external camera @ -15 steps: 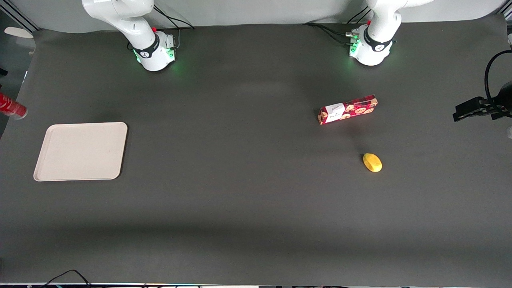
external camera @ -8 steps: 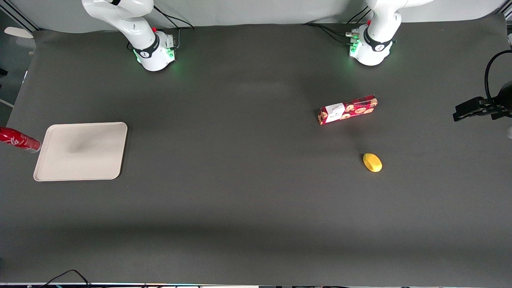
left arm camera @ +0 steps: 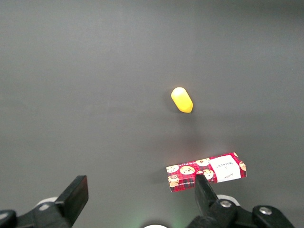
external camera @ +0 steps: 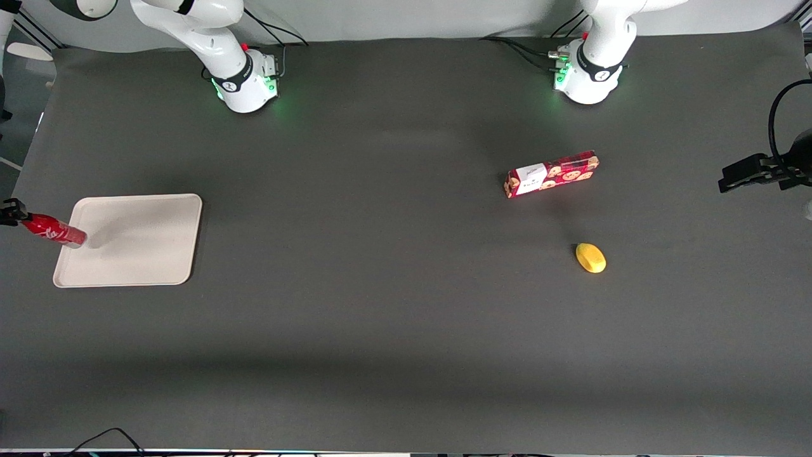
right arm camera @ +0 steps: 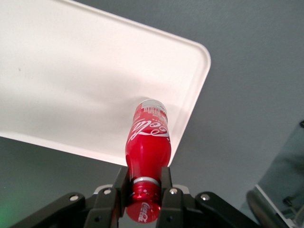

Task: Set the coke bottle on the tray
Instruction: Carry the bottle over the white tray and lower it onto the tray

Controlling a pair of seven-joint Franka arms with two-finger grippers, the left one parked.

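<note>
The coke bottle (external camera: 54, 230) is a slim red bottle with white script, hanging in the air at the working arm's end of the table. My gripper (external camera: 14, 214) is shut on its neck just below the red cap, at the edge of the front view. Seen from the right wrist, the coke bottle (right arm camera: 147, 140) points base-first at the tray (right arm camera: 71, 85), and both fingers (right arm camera: 120, 186) press the neck. The beige tray (external camera: 136, 244) lies flat on the table; the bottle's base hovers over its outer edge and casts a shadow on it.
A red cookie box (external camera: 551, 174) and a yellow lemon-shaped object (external camera: 590, 258) lie toward the parked arm's end of the table. Both show in the left wrist view too: the cookie box (left arm camera: 206, 172) and the yellow object (left arm camera: 182, 99). A dark mat (external camera: 380, 304) covers the table.
My gripper has carried the coke bottle in from the table's edge, down and toward the tray. Its base now hangs over the tray's rim, and a shadow has appeared on the tray.
</note>
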